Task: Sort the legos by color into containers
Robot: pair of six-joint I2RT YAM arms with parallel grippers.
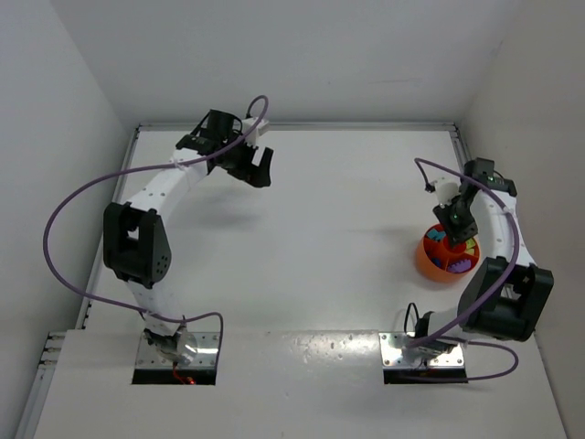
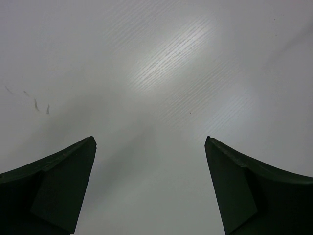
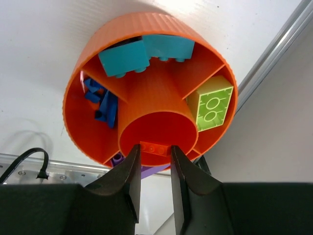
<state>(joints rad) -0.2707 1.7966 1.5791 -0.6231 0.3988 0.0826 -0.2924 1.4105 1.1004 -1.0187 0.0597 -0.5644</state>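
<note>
The round orange bowl with inner dividers stands at the right of the table. In the right wrist view the bowl holds two teal bricks, a yellow-green brick, several blue pieces and a purple brick, each colour in its own compartment. My right gripper is shut on a small orange brick right over the bowl's round middle cup. From above, the right gripper hangs over the bowl. My left gripper is open and empty over bare table.
A metal rail and the white side wall run close behind the bowl on the right. The back wall stands just behind the left gripper. A black cable lies near the right arm's base plate.
</note>
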